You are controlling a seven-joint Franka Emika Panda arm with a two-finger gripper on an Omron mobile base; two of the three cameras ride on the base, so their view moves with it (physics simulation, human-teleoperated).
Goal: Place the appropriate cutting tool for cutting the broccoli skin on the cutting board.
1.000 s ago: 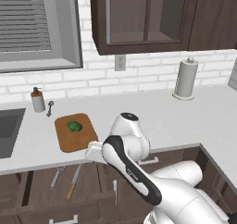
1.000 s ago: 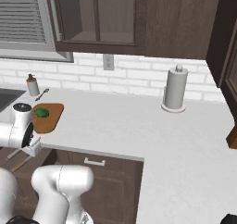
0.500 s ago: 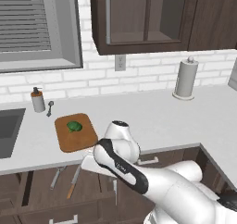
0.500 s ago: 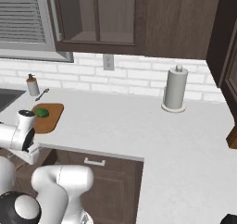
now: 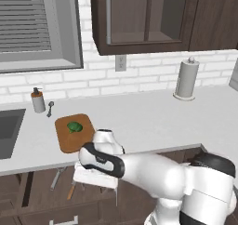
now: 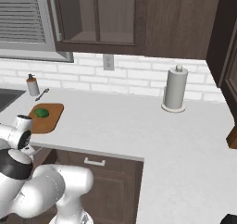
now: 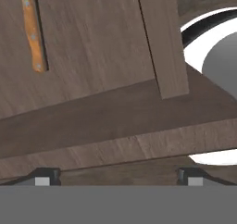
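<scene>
Reaching into the drawer (image 7: 92,56), the spread gripper (image 7: 115,176) should swing toward the knife (image 7: 34,31) at eleven o'clock and straddle its handle squarely.

The arm (image 5: 153,170) is glossy white all over, built of fat rounded segments like smooth tubes. Dark, near-black bands ring the joints: one wraps the segment just below the cutting board (image 5: 73,133), another caps the shoulder. A flat white block sits under the wrist. In the right base view the arm (image 6: 44,190) has the same white shell, with a black collar and a small grey disc on the joint nearest the board.
</scene>
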